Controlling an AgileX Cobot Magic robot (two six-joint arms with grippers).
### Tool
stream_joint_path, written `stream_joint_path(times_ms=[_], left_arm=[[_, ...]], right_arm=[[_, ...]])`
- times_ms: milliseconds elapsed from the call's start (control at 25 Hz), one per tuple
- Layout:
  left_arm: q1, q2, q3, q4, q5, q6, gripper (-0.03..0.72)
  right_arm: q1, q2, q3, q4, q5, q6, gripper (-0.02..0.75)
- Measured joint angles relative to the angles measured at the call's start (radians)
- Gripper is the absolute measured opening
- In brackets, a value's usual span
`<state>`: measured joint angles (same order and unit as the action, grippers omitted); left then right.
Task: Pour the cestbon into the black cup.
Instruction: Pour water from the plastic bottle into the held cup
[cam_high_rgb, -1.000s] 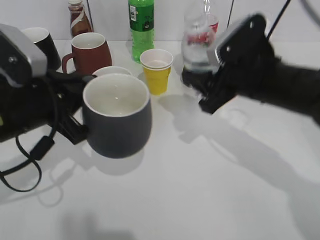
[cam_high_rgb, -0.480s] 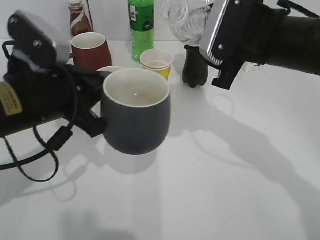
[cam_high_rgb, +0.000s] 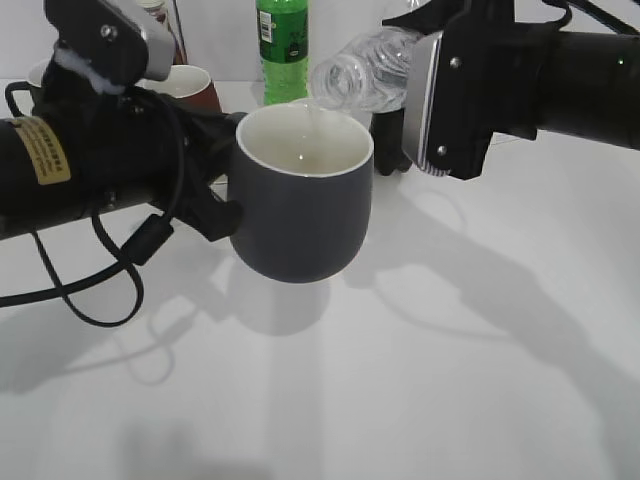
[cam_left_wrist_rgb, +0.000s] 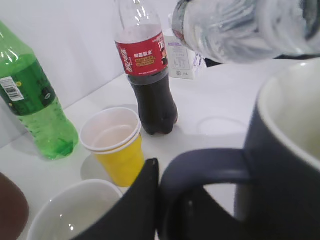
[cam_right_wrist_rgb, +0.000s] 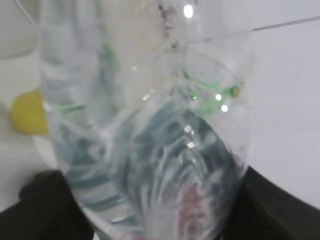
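Note:
My left gripper (cam_high_rgb: 215, 205) is shut on the loop handle of the black cup (cam_high_rgb: 300, 215), a charcoal-grey mug with a white inside, and holds it above the table. In the left wrist view the fingers (cam_left_wrist_rgb: 170, 182) clamp the handle of the cup (cam_left_wrist_rgb: 285, 165). My right gripper (cam_high_rgb: 440, 100) is shut on the cestbon (cam_high_rgb: 365, 70), a clear ribbed bottle with no cap. The bottle is tilted, mouth down and left, just above the cup's far rim. It also shows in the left wrist view (cam_left_wrist_rgb: 240, 25) and fills the right wrist view (cam_right_wrist_rgb: 145, 140), between the fingers (cam_right_wrist_rgb: 160, 210).
Behind the cup stand a green bottle (cam_high_rgb: 281, 45), a red-labelled cola bottle (cam_left_wrist_rgb: 149, 75), a yellow paper cup (cam_left_wrist_rgb: 117, 150), a white cup (cam_left_wrist_rgb: 70, 210) and a brown mug (cam_high_rgb: 195, 85). A small white carton (cam_left_wrist_rgb: 182, 60) sits at the back. A black cable (cam_high_rgb: 100, 290) hangs under the left arm.
The left gripper has carried the cup up and to the right. The right gripper has moved up and tipped the bottle over, so its mouth now hangs over the cup.

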<state>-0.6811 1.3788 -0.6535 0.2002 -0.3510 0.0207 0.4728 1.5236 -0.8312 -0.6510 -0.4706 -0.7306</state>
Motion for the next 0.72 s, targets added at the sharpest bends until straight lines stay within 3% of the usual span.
stream_joint_path(times_ms=[720], left_arm=[[0.000, 0.012, -0.001, -0.015, 0.073, 0.000, 0.041]], right_arm=[[0.000, 0.000, -0.002, 0.100, -0.042, -0.327, 0.458]])
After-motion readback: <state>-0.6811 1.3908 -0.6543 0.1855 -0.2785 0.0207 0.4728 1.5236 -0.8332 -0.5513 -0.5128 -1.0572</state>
